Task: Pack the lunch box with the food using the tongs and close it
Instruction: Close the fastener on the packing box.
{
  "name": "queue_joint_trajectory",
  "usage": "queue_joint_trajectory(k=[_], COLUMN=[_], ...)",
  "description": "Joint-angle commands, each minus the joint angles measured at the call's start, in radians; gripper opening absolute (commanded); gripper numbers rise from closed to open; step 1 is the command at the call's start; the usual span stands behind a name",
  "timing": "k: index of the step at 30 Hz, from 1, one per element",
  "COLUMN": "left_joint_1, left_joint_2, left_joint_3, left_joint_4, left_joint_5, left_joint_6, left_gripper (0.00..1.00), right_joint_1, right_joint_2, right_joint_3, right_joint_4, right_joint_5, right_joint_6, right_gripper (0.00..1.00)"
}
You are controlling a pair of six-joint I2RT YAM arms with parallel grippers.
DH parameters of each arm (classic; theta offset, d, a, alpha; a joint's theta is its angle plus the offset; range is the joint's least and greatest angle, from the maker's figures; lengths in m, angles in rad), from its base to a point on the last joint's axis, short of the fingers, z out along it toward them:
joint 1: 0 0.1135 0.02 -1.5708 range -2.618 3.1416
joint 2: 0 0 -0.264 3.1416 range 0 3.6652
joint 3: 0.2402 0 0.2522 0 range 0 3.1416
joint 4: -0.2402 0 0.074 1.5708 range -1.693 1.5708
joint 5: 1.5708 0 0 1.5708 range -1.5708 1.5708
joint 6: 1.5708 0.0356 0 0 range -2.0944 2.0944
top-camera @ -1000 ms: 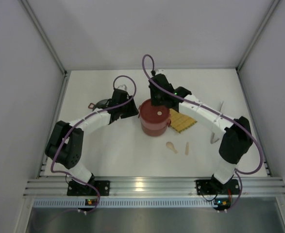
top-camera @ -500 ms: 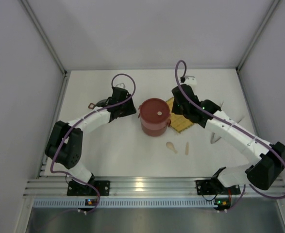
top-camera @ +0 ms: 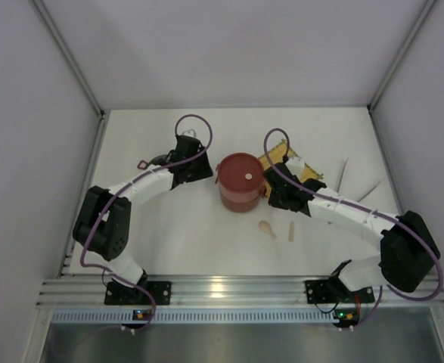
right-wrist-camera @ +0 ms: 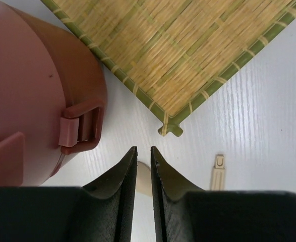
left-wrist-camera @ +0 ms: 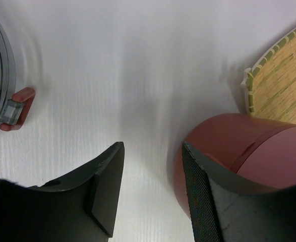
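Observation:
The maroon lunch box stands closed mid-table, a flat lid with a pale dot on top. My left gripper sits just left of it, open and empty, one finger close beside the box wall. My right gripper hovers low at the box's right side by its side handle. Its jaws stand a narrow gap apart with nothing between them. The tongs lie at the right, partly under the right arm. No food is in view.
A yellow woven mat lies behind the right arm. A beige spoon and stick lie in front of the box. A steel-lined bowl with a red handle sits under the left arm.
The right arm left the lunch box lid, swung out over the mat, then dropped low beside the box's right side, its jaws narrowing. The left arm has stayed put.

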Motion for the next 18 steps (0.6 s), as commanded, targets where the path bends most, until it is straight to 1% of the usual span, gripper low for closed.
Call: queue_joint_trajectory(k=[1,8,13,18], left_joint_1=[-0.002,-0.001,-0.001,-0.002], left_joint_2=[0.013,0.029,0.036,0.042], left_joint_3=[0.030,0.031,0.030,0.021], left_joint_4=[0.012,0.020,0.027,0.038], left_joint_5=[0.007,0.025,0.042,0.061], left_joint_6=[0.017,0.011,0.008,0.003], left_gripper=[0.54,0.54,0.54,0.54], right_joint_1=[-0.008,-0.018,-0.058,-0.070], right_joint_2=[0.028,0.089,0.106,0.119], right_joint_3=[-0.010,0.034,0.017,0.030], right_joint_4=[0.149,0.186,0.232,0.249], right_joint_5=[-0.023,-0.007,-0.042,-0.059], right_joint_6=[0.056,0.065,0.070,0.055], right_gripper=[0.16,0.17,0.17,0.17])
